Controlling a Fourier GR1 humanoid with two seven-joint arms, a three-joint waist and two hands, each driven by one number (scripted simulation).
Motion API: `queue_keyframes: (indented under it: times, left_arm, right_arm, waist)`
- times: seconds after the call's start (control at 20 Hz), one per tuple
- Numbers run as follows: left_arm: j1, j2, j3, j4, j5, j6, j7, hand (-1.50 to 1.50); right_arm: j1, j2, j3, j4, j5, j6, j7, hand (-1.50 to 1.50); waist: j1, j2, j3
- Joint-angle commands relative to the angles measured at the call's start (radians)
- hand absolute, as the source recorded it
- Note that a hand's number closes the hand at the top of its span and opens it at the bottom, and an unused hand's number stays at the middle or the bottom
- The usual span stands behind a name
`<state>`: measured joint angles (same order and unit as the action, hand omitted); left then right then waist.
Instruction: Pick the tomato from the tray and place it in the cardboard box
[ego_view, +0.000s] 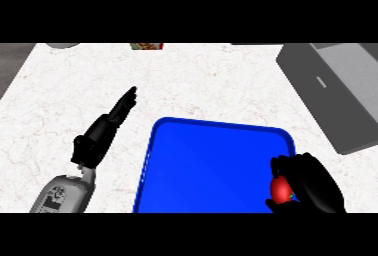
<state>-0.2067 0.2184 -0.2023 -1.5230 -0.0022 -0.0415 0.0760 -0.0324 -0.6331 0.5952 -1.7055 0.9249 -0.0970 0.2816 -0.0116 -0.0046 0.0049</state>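
A pale marbled worktop carries a blue tray at its near edge and a grey box at its right edge. Left of the tray, the left hand lies with fingers straight. The right hand curls round the red tomato over the tray's right rim.

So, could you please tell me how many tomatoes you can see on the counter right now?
1. The tomato sits at the blue tray's right edge, with the right hand curled round it and partly hiding it. No other shows, though the hand could hide more.
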Motion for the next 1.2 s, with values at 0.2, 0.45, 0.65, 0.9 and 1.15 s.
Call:
queue_keyframes:
  times: [0.2,0.45,0.65,0.9,1.15]
  left_arm:
    - [0.048,0.019,0.020,-0.007,0.011,-0.012,-0.033,0.00]
    - [0.029,0.016,0.022,-0.019,-0.009,0.010,0.007,0.00]
    - [0.093,0.026,0.033,-0.035,-0.003,0.007,-0.028,0.00]
    - [0.066,0.014,0.017,-0.065,-0.005,-0.007,0.010,0.00]
    - [0.028,-0.012,0.011,-0.038,-0.017,-0.026,0.009,0.00]
  right_arm:
    - [0.062,-0.351,-0.314,-0.015,-0.345,-0.171,-0.558,1.50]
    - [0.166,-0.469,-0.522,0.004,-0.649,-0.122,-0.852,1.50]
    - [0.231,-0.499,-0.704,0.019,-0.884,-0.019,-0.999,1.50]
    - [0.287,-0.553,-0.938,0.148,-1.082,0.189,-1.058,1.50]
    - [0.234,-0.597,-1.066,0.256,-1.108,0.327,-0.987,1.50]
  waist:
    - [-0.024,0.001,-0.001]
    - [-0.053,-0.006,-0.002]
    - [-0.058,-0.011,-0.004]
    - [-0.033,-0.004,-0.005]
    - [0.000,0.003,-0.005]
